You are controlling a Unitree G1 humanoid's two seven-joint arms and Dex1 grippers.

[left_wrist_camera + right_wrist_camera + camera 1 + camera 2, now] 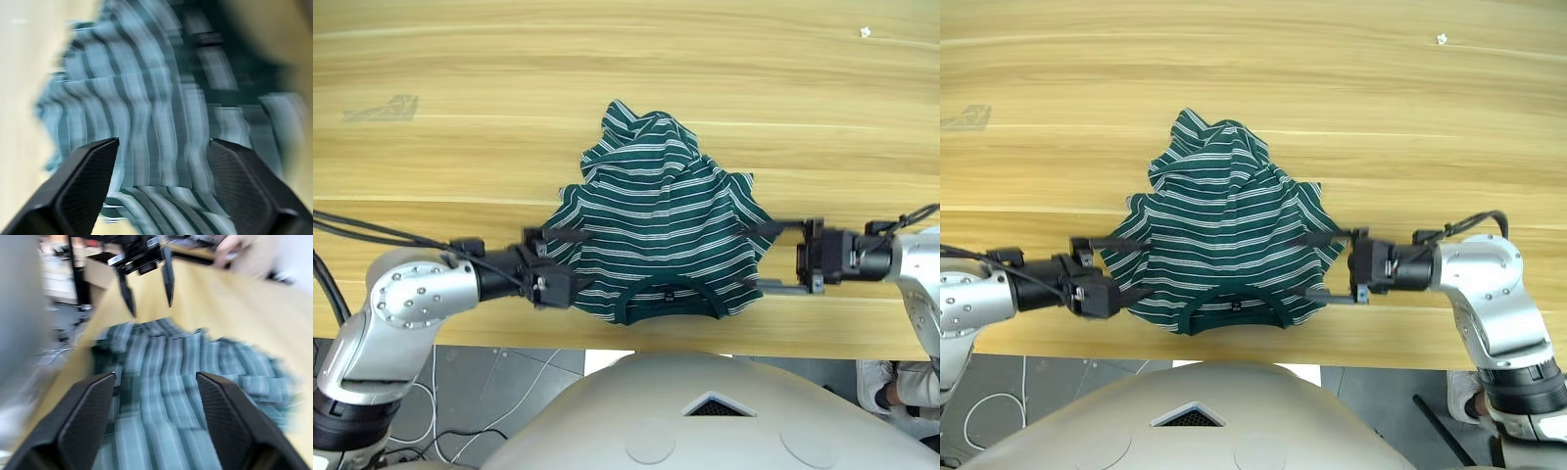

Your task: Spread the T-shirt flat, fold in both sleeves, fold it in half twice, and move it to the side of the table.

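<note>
A dark green T-shirt [656,211] with white stripes lies crumpled on the wooden table [460,59], close to the front edge, its collar [668,294] towards me. My left gripper [590,259] is open at the shirt's left edge, one finger over the cloth and the other by the collar. My right gripper [746,257] is open at the right edge in the same way. The left wrist view has striped cloth [161,112] between the spread fingers [93,181]. The right wrist view looks across the shirt [161,382] to the left gripper [146,279] on the far side.
The table's front edge [803,343] runs just below the shirt and both grippers. A small white scrap [866,32] lies at the far right, and a faint grey mark [382,108] at the far left. Bare wood stretches behind and beside the shirt.
</note>
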